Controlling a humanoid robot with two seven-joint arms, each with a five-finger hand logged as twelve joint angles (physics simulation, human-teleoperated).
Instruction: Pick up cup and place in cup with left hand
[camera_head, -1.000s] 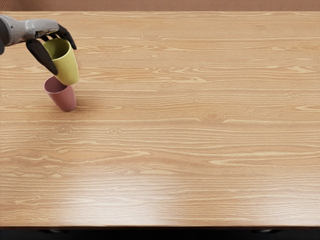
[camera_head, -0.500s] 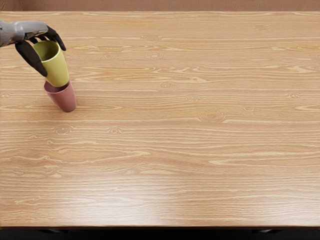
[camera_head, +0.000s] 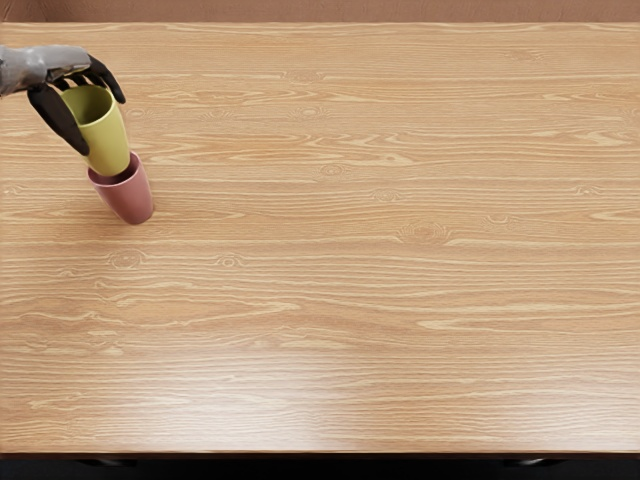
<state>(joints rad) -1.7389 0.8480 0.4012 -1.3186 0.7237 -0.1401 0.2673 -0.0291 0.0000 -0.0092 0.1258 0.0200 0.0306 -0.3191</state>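
1. in the head view, my left hand (camera_head: 72, 66) has the yellow-green cup (camera_head: 106, 138) in its grasp, the thumb (camera_head: 60, 122) along one side and the other fingers curled over by the rim. so the picking up is done.
2. that cup is at the mouth of the pink cup (camera_head: 128, 197), its base overlapping the opening. whether it is just above or slightly inside, i cannot tell. most of its body is outside, so i judge the nesting as barely begun at best.
3. what is left, as i judge it: line up the base, lower the cup until it seats, then let go. if i come down off-centre, i could catch the pink rim and tip that cup.
4. both cups are smooth, plain and handleless, round-mouthed and narrowing towards the base. the pink one stands on the table (camera_head: 350, 250), whose surface has pale wood grain with knots and a soft sheen near the front edge. my fingers are black, my wrist grey and glossy.
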